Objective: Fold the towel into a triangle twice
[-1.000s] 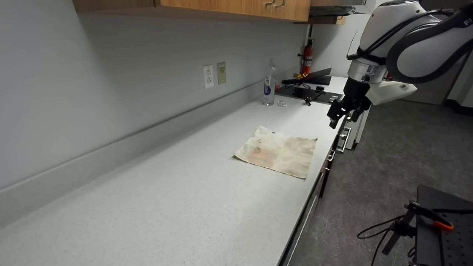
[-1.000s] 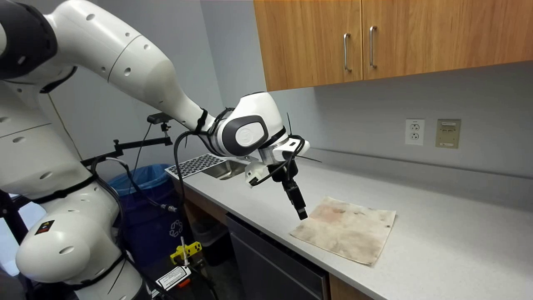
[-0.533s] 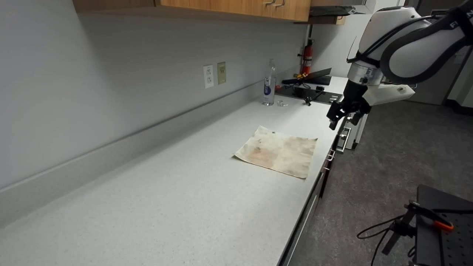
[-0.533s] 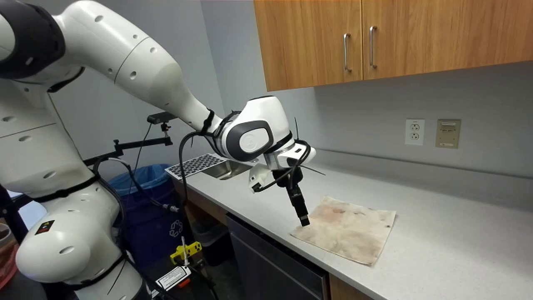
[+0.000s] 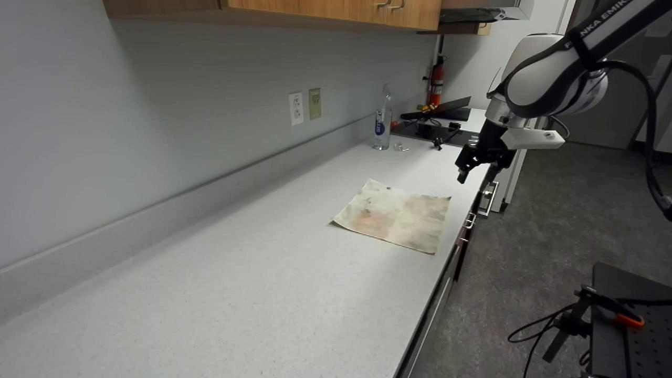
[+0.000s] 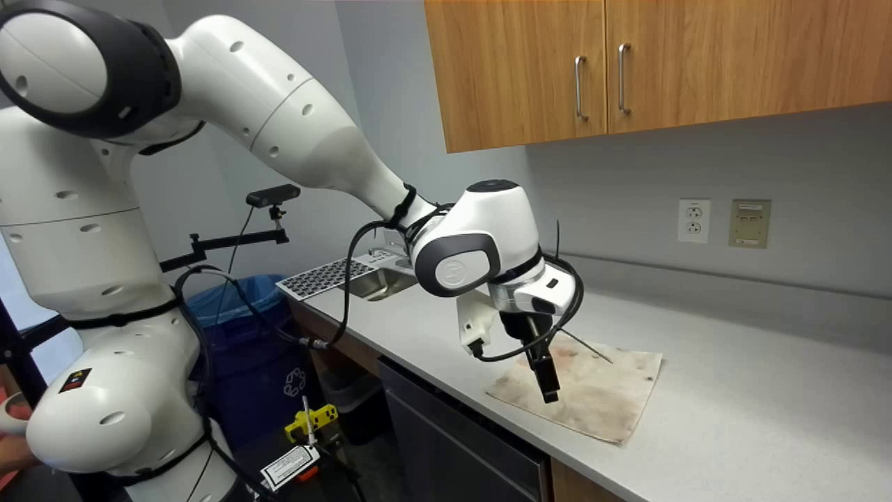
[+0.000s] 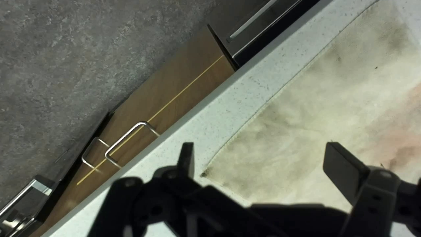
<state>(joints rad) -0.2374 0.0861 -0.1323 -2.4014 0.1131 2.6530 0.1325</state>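
The towel (image 5: 399,218) is a stained cream square lying flat and unfolded on the white counter near its front edge. It also shows in an exterior view (image 6: 603,401), partly behind the gripper. In the wrist view the towel (image 7: 296,125) fills the right side, with one dark-tipped corner between the fingers. My gripper (image 7: 258,154) is open and empty, its fingers wide apart. In both exterior views the gripper (image 5: 476,177) is above counter height by the front edge; it appears over the towel in an exterior view (image 6: 549,396). It does not appear to touch the towel.
A clear bottle (image 5: 383,123) stands by the wall, with black cables and a cooktop (image 5: 420,131) behind. Metal drawer handles (image 7: 131,138) stick out below the counter edge. Wooden cabinets (image 6: 662,63) hang above. A sink (image 6: 380,282) lies at the far end.
My arm has swung over the counter and slightly lower. In an exterior view the gripper moved right and down, onto the towel's outline. The towel has not moved.
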